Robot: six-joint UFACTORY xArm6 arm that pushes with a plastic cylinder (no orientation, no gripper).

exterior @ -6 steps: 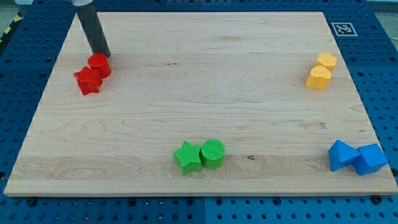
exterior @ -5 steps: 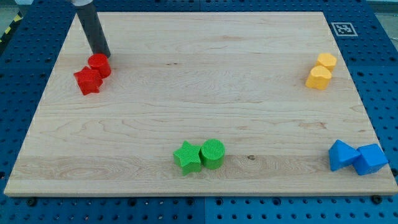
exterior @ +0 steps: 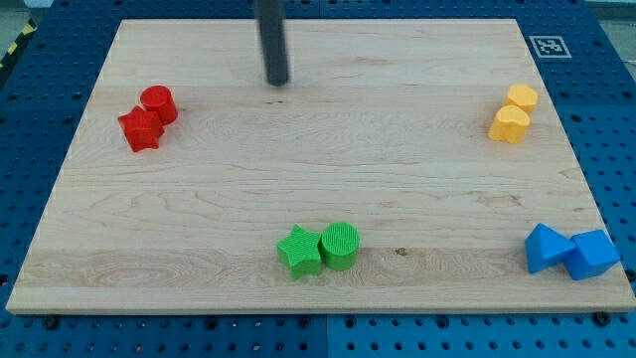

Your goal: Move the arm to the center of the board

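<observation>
my tip (exterior: 278, 83) moved right, off red cylinder (exterior: 158, 103) | rod upright | no end effector visible

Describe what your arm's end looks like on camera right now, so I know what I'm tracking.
Only a straight, round, dark grey-black rod shows, entering from the view's top and ending in a blunt tip on the wooden board. It has a slight sheen along one side. No cables, markings, claw or other part of the arm are visible.

My tip (exterior: 277, 83) rests low on the surface — the dark rod rising near-upright, leaning slightly left, out of view.
</observation>
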